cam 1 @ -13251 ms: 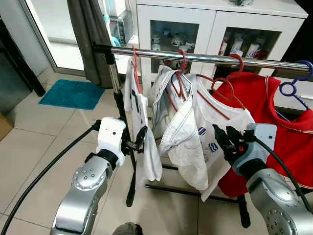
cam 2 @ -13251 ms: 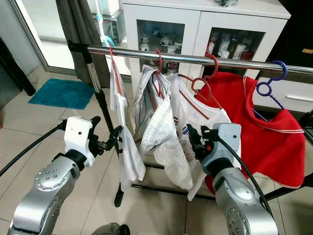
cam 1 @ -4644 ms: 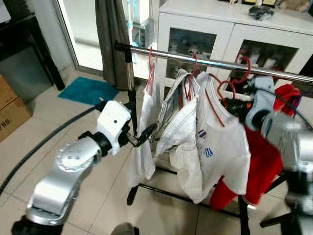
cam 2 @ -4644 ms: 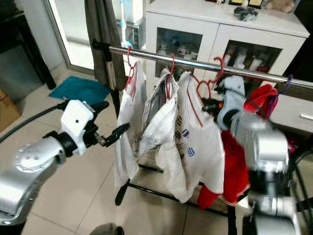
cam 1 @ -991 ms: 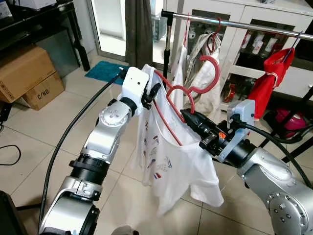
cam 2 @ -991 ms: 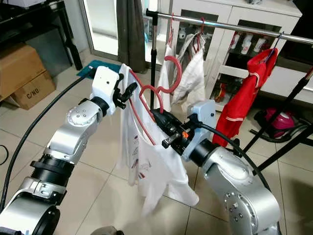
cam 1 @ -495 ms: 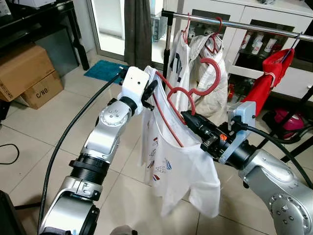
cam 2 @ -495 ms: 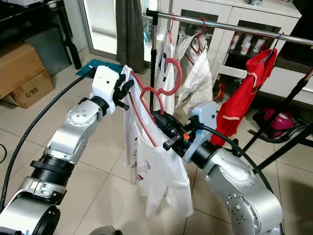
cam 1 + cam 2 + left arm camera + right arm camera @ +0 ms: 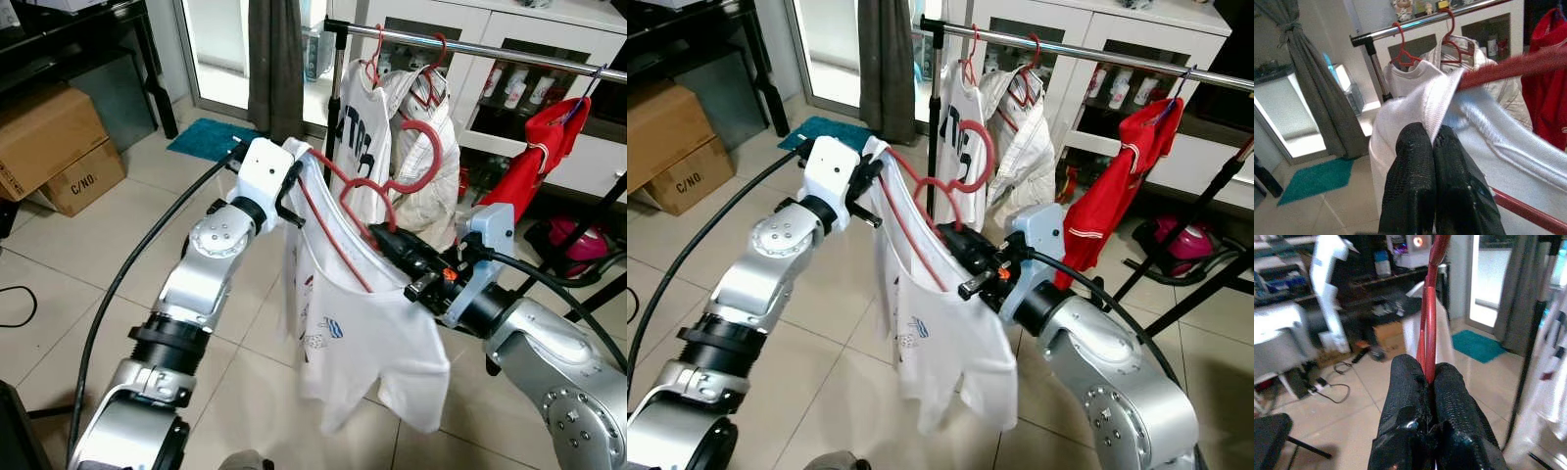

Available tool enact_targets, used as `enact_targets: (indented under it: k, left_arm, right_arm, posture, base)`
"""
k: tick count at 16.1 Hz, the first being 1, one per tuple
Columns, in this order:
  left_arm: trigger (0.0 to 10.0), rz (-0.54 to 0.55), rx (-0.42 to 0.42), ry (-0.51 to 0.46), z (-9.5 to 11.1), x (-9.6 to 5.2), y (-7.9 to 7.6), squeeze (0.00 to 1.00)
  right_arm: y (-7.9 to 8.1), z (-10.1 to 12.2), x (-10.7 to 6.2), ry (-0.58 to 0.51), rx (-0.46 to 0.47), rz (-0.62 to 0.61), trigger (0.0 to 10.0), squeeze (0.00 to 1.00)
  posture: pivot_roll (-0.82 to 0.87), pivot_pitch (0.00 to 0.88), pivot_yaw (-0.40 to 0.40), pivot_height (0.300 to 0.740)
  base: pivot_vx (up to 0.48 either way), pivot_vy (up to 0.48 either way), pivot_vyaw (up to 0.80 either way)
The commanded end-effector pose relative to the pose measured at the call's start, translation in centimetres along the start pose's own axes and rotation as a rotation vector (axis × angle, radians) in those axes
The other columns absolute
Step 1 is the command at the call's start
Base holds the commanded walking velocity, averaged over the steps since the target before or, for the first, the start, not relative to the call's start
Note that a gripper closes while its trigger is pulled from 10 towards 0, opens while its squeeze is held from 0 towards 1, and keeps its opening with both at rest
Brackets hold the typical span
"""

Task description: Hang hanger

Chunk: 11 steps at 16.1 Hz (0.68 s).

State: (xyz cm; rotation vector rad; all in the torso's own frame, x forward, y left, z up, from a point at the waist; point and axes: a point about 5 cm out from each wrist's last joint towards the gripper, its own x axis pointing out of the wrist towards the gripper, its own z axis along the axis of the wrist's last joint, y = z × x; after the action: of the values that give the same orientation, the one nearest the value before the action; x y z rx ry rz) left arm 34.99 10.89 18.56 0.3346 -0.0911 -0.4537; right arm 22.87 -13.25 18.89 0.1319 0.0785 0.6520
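Red hanger (image 9: 392,191) with white shirt (image 9: 362,333) now held away from rail (image 9: 470,46), hook below it. Right tool (image 9: 392,242) clamped on hanger; left tool (image 9: 291,191) pinches shirt shoulder. Hooking remains.

The hanger (image 9: 364,201) was red, carrying a white T-shirt (image 9: 362,338) with small blue-and-red prints. A chrome rail (image 9: 470,47) held a white shirt with dark lettering (image 9: 361,117) and a red garment with white trim (image 9: 534,162). The mat (image 9: 211,139) was teal, the floor tiles (image 9: 69,264) beige.
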Motion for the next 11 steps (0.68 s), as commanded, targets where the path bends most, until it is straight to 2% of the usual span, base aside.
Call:
enact_targets:
  k: [1, 4, 5, 6, 7, 8, 10, 11]
  left_arm:
    - [0.0, -0.039, 0.061, -0.007, 0.5, -0.3, -0.2, 0.00]
    - [0.0, -0.076, 0.054, -0.005, 0.8, -1.2, 0.2, 0.00]
    - [0.0, -0.142, -0.006, -0.006, 0.9, -2.1, 0.3, 0.00]
    - [0.0, -0.130, -0.007, -0.005, 0.9, -2.4, 0.7, 0.00]
    - [0.0, -0.073, -0.014, -0.006, 1.1, -2.6, 2.1, 0.00]
    - [0.0, -0.048, -0.017, -0.007, 1.2, -2.7, 2.7, 0.00]
    - [0.0, 0.108, 0.017, 0.025, 1.7, -3.0, 6.5, 0.00]
    - [0.0, 0.147, 0.022, 0.038, 1.7, -3.2, 7.6, 0.00]
  right_arm:
    - [-0.4, 0.0, 0.0, 0.008, -0.021, -0.028, 0.0, 0.00]
    - [-1.0, -0.6, -0.2, 0.073, -0.051, -0.057, 0.0, 0.00]
    - [-1.3, -1.1, -0.4, 0.124, -0.076, -0.056, 0.0, 0.00]
    - [-1.5, -1.3, -0.6, 0.144, -0.088, -0.047, 0.0, 0.00]
    - [-1.5, -1.5, -1.0, 0.177, -0.111, 0.000, 0.0, 0.00]
    - [-1.5, -1.6, -1.2, 0.192, -0.121, 0.023, 0.0, 0.00]
    - [-1.1, -1.7, -2.6, 0.234, -0.138, 0.160, 0.0, 0.00]
    - [-0.9, -1.6, -2.9, 0.235, -0.133, 0.195, 0.0, 0.00]
  posture:
    - [0.01, 0.000, -0.030, 0.740]
    - [0.02, 0.000, -0.033, 0.740]
    - [0.02, 0.000, -0.036, 0.740]
    - [0.02, 0.000, -0.037, 0.740]
    - [0.02, 0.000, -0.039, 0.740]
    - [0.02, 0.000, -0.039, 0.740]
    - [0.03, 0.000, -0.037, 0.740]
    - [0.03, 0.000, -0.035, 0.740]
  base:
    - [0.000, 0.000, 0.00]
    - [0.000, 0.000, 0.00]
    - [0.000, 0.000, 0.00]
    - [0.000, 0.000, 0.00]
    - [0.000, 0.000, 0.00]
    - [0.000, 0.000, 0.00]
    - [0.000, 0.000, 0.00]
    - [0.000, 0.000, 0.00]
